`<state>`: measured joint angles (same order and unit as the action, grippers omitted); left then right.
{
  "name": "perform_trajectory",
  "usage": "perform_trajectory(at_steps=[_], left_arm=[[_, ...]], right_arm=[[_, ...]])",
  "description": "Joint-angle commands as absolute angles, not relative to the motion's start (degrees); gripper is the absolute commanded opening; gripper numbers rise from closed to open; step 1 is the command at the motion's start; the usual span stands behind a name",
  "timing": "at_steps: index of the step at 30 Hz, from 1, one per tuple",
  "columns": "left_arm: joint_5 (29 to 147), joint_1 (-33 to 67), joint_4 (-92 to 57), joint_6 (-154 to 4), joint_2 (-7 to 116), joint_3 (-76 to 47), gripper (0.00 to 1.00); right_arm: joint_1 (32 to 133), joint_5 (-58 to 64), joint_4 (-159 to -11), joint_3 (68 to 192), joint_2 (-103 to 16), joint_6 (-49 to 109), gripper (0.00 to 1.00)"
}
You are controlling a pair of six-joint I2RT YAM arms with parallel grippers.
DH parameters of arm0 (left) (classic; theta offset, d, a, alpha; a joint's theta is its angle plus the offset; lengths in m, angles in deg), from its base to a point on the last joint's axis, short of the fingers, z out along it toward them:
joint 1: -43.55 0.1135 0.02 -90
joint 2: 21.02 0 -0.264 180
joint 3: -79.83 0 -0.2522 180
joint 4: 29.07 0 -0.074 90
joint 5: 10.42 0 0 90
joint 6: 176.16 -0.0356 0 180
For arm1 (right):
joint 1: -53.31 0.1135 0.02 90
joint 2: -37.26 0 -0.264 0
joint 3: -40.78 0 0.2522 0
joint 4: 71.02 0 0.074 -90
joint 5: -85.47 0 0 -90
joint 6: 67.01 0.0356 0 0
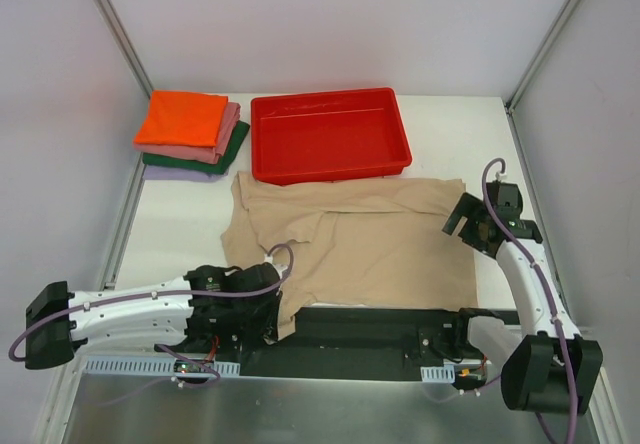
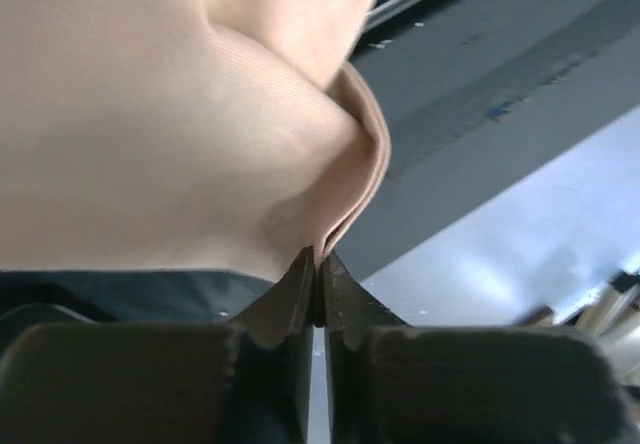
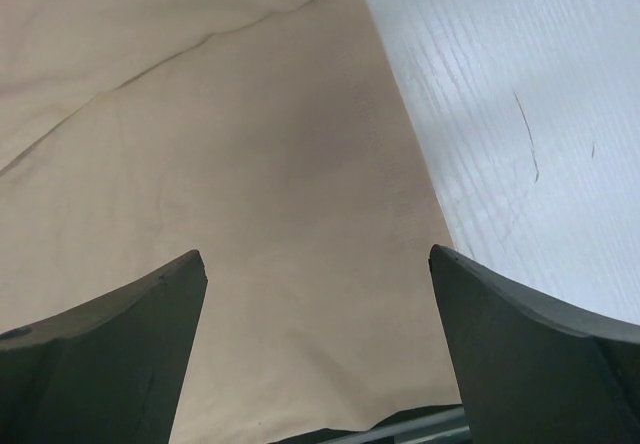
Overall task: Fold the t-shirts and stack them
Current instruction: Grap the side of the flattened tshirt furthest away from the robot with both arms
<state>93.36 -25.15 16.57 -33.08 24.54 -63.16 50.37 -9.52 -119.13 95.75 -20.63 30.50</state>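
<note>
The beige shirt [image 1: 380,239] lies spread on the table [image 1: 175,234], right beside the red tray [image 1: 330,139]. The left gripper [image 2: 318,264] is pinched tight on its near corner, while the right gripper [image 3: 315,256] hangs wide apart over its right edge.

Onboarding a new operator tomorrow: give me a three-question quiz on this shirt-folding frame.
1. True or false: the left pincer is shut on a fold of the large beige cloth t-shirt.
2. Which colour tops the stack of folded cloth shirts left of the red plastic tray? A orange, B lavender, C dark green.
3. Fill in: the right pincer stands ___ over the beige shirt's right edge.
Key: 1 true; 2 A; 3 open.
</note>
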Motion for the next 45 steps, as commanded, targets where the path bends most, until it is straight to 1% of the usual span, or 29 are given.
perform_trajectory(at_steps=[1,4,8,11,12,14,17,19,22,26,29,30,33,38,42,45], left_arm=[[85.1,-25.8,19.8,-31.8,27.0,-58.3,0.0],[78.0,-25.8,20.7,-32.7,25.0,-56.4,0.0],[71.4,-25.7,20.8,-36.5,21.8,-52.8,0.0],[65.9,-25.7,20.9,-38.1,19.9,-50.9,0.0],[63.2,-25.7,20.9,-38.3,19.5,-50.7,0.0],[59.0,-25.7,20.9,-38.7,19.0,-49.9,0.0],[55.2,-25.8,20.8,-40.3,19.0,-48.4,0.0],[53.8,-25.7,20.8,-41.6,19.0,-47.7,0.0],[51.9,-25.7,20.9,-42.7,19.0,-47.2,0.0],[50.4,-25.7,20.9,-43.2,19.8,-46.8,0.0],[48.9,-25.7,20.8,-42.8,20.1,-46.0,0.0],[48.6,-25.7,20.8,-42.8,20.2,-45.8,0.0],[47.9,-25.8,20.7,-43.4,20.6,-45.4,0.0],[47.8,-25.7,20.7,-44.0,22.1,-44.3,0.0],[47.2,-25.7,20.8,-44.2,22.0,-44.1,0.0],[46.4,-25.7,20.8,-44.1,21.3,-44.4,0.0]], right_arm=[[50.1,-9.5,-125.4,93.1,-15.2,35.0,0.96],[50.1,-7.5,-128.0,89.1,-9.2,37.3,0.96],[50.1,-9.1,-132.4,84.4,2.1,45.5,0.97],[50.1,-8.2,-135.2,81.7,9.4,51.0,0.99],[50.1,-5.7,-135.1,80.6,10.4,51.6,0.97],[50.1,-0.3,-135.3,78.7,10.1,54.0,0.92],[50.1,9.2,-133.2,74.9,8.3,55.1,0.83],[50.5,12.0,-133.5,74.1,7.6,54.9,0.79],[51.5,8.9,-137.0,75.7,8.0,54.5,0.77],[52.5,8.6,-140.8,77.7,9.7,54.8,0.73],[53.0,8.7,-142.9,79.1,8.6,55.0,0.71],[53.2,9.3,-142.9,78.7,7.9,55.3,0.7],[58.2,9.3,-140.0,75.6,7.2,61.2,0.7],[64.8,2.2,-138.9,74.3,6.7,67.0,0.68],[65.4,-2.6,-135.2,72.6,4.8,68.9,0.66],[65.4,-2.9,-134.8,72.8,2.5,70.0,0.63]])
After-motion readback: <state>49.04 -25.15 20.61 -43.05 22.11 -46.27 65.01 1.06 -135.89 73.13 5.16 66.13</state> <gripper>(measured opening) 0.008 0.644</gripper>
